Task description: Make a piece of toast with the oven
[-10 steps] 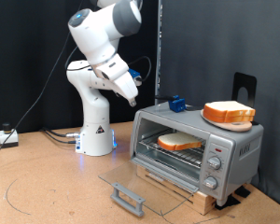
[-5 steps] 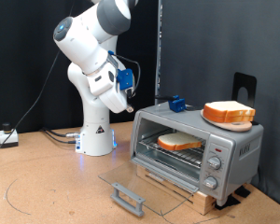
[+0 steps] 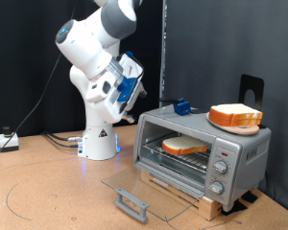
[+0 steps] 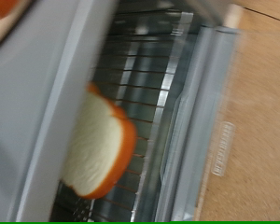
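Observation:
The oven (image 3: 242, 151) stands on a wooden board at the exterior view's right, with its glass door (image 3: 144, 187) dropped open and flat. The piece of toast (image 3: 184, 146) lies on the wire rack inside. In the wrist view the toast (image 4: 98, 145) rests on the rack (image 4: 145, 84), with the open door (image 4: 191, 121) beside it. My gripper (image 3: 132, 84) hangs in the air above and to the exterior view's left of the oven, close to it, with nothing seen in it. Its fingers do not show in the wrist view.
A stack of like bread slices (image 3: 235, 113) on a round pinkish-beige plate (image 3: 234, 124) sits on top of the oven. A small blue thing (image 3: 181, 106) sits on the oven's far top corner. The door's grey bar handle (image 3: 132, 203) juts out over the wooden table (image 3: 48, 196). Cables lie by the robot's base.
The arm has moved a little sideways, and the wrist has turned. The toast, oven and open door have not moved.

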You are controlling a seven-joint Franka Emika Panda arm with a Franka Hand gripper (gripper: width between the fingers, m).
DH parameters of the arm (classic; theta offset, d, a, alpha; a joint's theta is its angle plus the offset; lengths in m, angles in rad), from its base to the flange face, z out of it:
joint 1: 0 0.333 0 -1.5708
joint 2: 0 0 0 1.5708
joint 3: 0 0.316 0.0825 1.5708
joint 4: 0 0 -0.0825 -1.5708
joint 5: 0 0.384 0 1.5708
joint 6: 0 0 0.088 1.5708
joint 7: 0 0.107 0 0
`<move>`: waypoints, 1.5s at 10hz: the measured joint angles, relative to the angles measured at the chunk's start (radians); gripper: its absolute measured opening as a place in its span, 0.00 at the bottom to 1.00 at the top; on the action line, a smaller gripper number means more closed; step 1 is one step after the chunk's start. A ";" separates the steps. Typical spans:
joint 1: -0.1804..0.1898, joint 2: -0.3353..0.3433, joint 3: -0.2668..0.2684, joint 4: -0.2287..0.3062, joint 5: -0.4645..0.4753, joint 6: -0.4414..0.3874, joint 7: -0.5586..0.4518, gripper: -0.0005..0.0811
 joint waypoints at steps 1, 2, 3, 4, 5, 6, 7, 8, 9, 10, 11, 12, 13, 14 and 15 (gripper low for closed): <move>-0.022 0.027 0.009 0.004 -0.042 0.049 0.088 1.00; -0.040 0.055 0.011 0.013 -0.091 0.077 0.114 1.00; -0.056 0.086 0.006 0.031 -0.139 0.079 0.113 1.00; -0.071 0.121 -0.003 0.058 -0.190 0.052 0.099 1.00; -0.086 0.159 -0.017 0.092 -0.246 0.009 0.077 1.00; -0.100 0.196 -0.030 0.127 -0.299 -0.033 0.058 1.00; -0.112 0.231 -0.043 0.156 -0.348 -0.065 0.036 1.00; -0.122 0.259 -0.054 0.178 -0.391 -0.089 0.019 1.00; -0.129 0.278 -0.063 0.187 -0.410 -0.095 0.008 1.00; -0.132 0.288 -0.067 0.187 -0.411 -0.094 0.001 1.00; -0.132 0.288 -0.067 0.187 -0.411 -0.094 0.001 1.00; -0.132 0.294 -0.067 0.186 -0.432 -0.109 0.001 1.00; -0.132 0.314 -0.069 0.176 -0.438 -0.106 -0.001 1.00; -0.133 0.339 -0.073 0.158 -0.440 -0.072 -0.003 1.00; -0.134 0.365 -0.075 0.137 -0.442 -0.029 -0.003 1.00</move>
